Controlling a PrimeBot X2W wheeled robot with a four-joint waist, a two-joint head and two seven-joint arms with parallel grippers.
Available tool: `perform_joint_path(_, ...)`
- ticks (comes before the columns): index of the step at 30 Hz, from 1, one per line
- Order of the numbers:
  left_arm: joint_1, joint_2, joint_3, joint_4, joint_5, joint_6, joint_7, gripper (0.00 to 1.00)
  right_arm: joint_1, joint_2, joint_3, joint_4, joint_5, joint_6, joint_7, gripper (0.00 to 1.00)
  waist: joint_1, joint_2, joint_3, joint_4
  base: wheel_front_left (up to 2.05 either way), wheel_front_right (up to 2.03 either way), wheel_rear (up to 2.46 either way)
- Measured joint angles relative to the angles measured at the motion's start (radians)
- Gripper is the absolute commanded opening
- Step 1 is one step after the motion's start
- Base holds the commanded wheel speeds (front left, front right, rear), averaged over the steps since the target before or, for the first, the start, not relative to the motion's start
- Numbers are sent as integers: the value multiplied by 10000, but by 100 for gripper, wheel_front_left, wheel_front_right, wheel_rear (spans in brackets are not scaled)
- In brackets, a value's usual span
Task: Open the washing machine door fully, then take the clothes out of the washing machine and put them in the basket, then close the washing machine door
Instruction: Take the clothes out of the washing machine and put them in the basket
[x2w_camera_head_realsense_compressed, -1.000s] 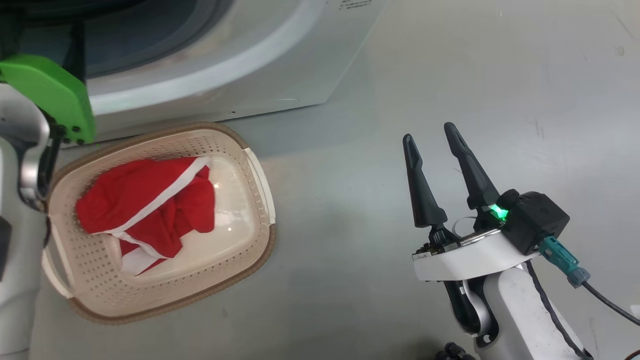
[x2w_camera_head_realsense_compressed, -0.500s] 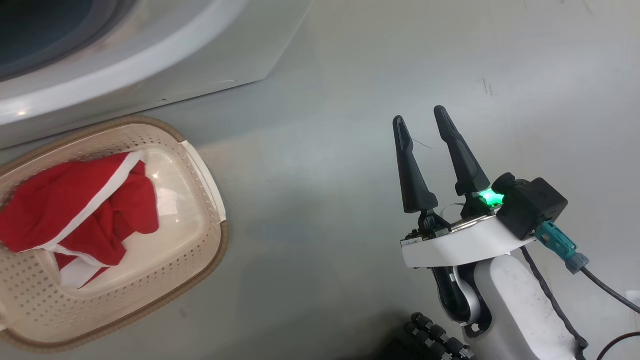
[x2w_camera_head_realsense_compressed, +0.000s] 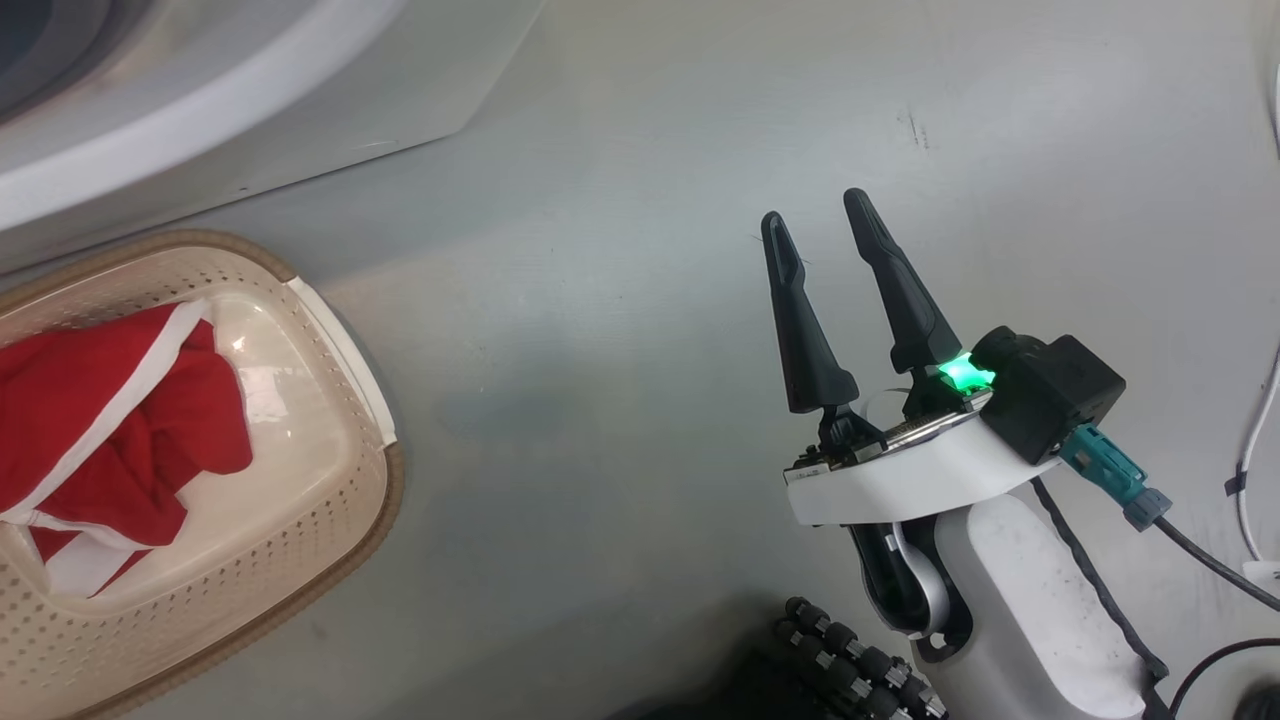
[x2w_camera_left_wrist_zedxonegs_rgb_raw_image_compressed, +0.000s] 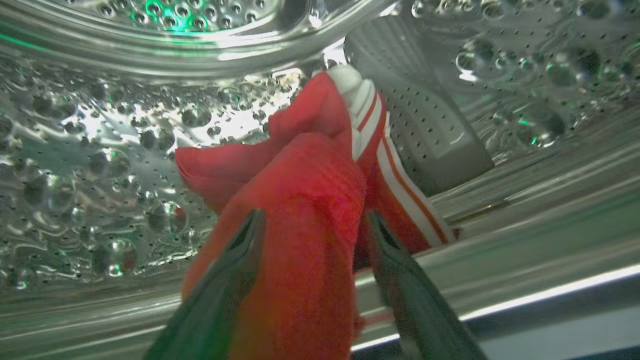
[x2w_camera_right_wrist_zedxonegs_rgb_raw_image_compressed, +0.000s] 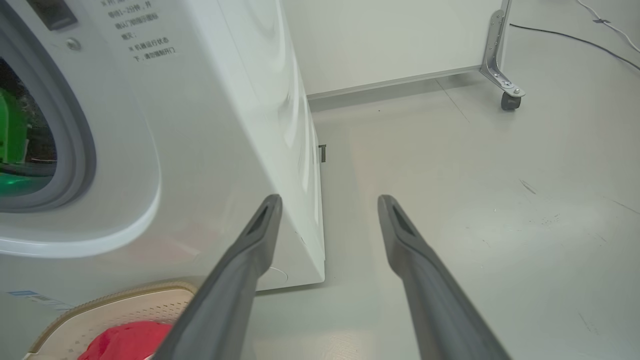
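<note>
Inside the washing machine's steel drum (x2w_camera_left_wrist_zedxonegs_rgb_raw_image_compressed: 100, 175) lies a piece of the clothes (x2w_camera_left_wrist_zedxonegs_rgb_raw_image_compressed: 300, 175), red with white stripes. My left gripper (x2w_camera_left_wrist_zedxonegs_rgb_raw_image_compressed: 315, 220) is open, its fingers on either side of that bunched fabric. The cream basket (x2w_camera_head_realsense_compressed: 390, 480) stands on the floor at the left, below the white washing machine (x2w_camera_head_realsense_compressed: 250, 100), and holds more red clothes (x2w_camera_head_realsense_compressed: 120, 430). My right gripper (x2w_camera_head_realsense_compressed: 813, 210) hangs open and empty over the bare floor to the right of the basket. The washing machine door is out of view.
A grey ribbed paddle (x2w_camera_left_wrist_zedxonegs_rgb_raw_image_compressed: 430, 135) rises in the drum behind the garment. In the right wrist view the machine's front (x2w_camera_right_wrist_zedxonegs_rgb_raw_image_compressed: 225, 125) is at the left, with a castor wheel (x2w_camera_right_wrist_zedxonegs_rgb_raw_image_compressed: 510, 100) far back. Cables (x2w_camera_head_realsense_compressed: 1250, 440) lie at the right edge.
The head camera has swung right, so basket and machine sit further left in the picture. My right gripper stays open and has shifted only slightly in the view.
</note>
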Motion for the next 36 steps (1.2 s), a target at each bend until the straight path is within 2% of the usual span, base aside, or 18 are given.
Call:
perform_joint_path(11, -535, 169, 0, 702, 4, -69, 1419, 100, -54, 2, 25, 33, 73, -86, 0, 100, 0, 0, 20, -91, 0, 0, 0)
perform_joint_path(13, -616, 159, -6, 744, -6, -69, 1582, 56, -58, 2, 23, 33, 75, -88, 0, 100, 0, 0, 22, -94, 0, 0, 0)
perform_joint_path(16, -700, 128, 2, 771, -27, -67, 1662, 0, -77, 2, 23, 35, 75, -157, 0, 100, 0, 0, 28, -94, 0, 0, 0)
perform_joint_path(26, -905, -360, 272, 736, -426, 15, 1183, 0, -189, 4, 12, 61, 67, -159, 0, 100, 0, 0, 39, -34, 0, 0, 0)
perform_joint_path(36, -884, -1296, 725, 529, -1080, 303, -378, 0, -266, 2, -188, 153, -140, -178, 0, 100, 0, 0, -105, 206, 0, 0, 0)
